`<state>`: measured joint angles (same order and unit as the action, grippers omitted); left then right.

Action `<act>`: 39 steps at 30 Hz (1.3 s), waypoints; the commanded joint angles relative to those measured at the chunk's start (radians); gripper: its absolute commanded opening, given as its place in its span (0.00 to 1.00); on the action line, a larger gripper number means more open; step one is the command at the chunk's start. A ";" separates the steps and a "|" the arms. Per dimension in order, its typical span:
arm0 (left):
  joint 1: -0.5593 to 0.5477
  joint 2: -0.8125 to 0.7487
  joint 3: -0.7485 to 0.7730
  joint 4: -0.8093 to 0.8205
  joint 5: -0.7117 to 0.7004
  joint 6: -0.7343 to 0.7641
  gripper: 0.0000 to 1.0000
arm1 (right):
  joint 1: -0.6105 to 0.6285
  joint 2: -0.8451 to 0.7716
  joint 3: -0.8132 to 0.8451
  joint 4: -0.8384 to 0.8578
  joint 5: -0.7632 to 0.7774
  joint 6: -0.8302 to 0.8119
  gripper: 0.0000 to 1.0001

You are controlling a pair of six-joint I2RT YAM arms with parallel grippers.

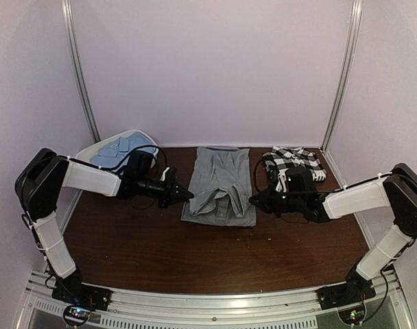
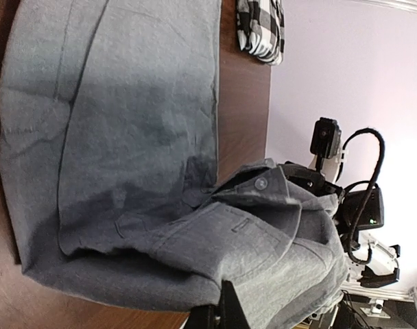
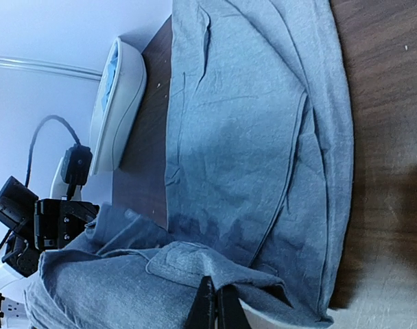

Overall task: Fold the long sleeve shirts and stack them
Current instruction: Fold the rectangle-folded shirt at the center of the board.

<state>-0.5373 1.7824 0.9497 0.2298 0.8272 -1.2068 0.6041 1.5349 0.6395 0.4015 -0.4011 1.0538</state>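
Garment in work: plain grey collared button-front cloth shirt (image 1: pixel 219 179), lying at the centre of the dark brown wooden table (image 1: pixel 195 257), narrowed lengthwise, collar end toward 12 o'clock, tail toward 6 o'clock and raised off the board. Left gripper (image 1: pixel 186 195), at the shirt's 8 o'clock edge, was clamped on a bunch of grey cloth by the hem. Right gripper (image 1: pixel 254 201), at the 4 o'clock edge, was likewise closed on grey cloth, and each wrist view showed only a thin pinch. Other stock: black-and-white checked cloth shirt (image 1: pixel 295 163), gathered compactly at 1 o'clock, just beside the right arm (image 1: pixel 352 199); light blue cloth shirt (image 1: pixel 119 151), lying in the white plastic tub (image 1: pixel 143 137) at 10 o'clock. Hazards, as judged: either narrow pinch could slip, dropping one corner and skewing the fold. The pinches might have caught only the upper layers, so that the under layer would lag and crease. Unequal travel of the two grippers toward 12 o'clock would set the hem edge crooked. The free collar end could drag along the table instead of lying put. The right arm could brush the checked shirt and disturb it.
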 commanded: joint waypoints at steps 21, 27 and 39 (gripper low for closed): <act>0.080 0.133 0.176 -0.042 -0.087 0.122 0.68 | -0.095 0.158 0.212 -0.102 0.013 -0.163 0.52; 0.083 0.059 0.212 -0.195 -0.177 0.265 0.73 | -0.095 0.091 0.223 -0.202 0.088 -0.220 0.65; 0.020 0.034 0.271 -0.352 -0.286 0.465 0.54 | -0.038 0.108 0.290 -0.295 0.142 -0.322 0.57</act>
<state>-0.4755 1.7905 1.1713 -0.0578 0.5713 -0.8490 0.5301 1.6093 0.8646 0.1390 -0.2840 0.7830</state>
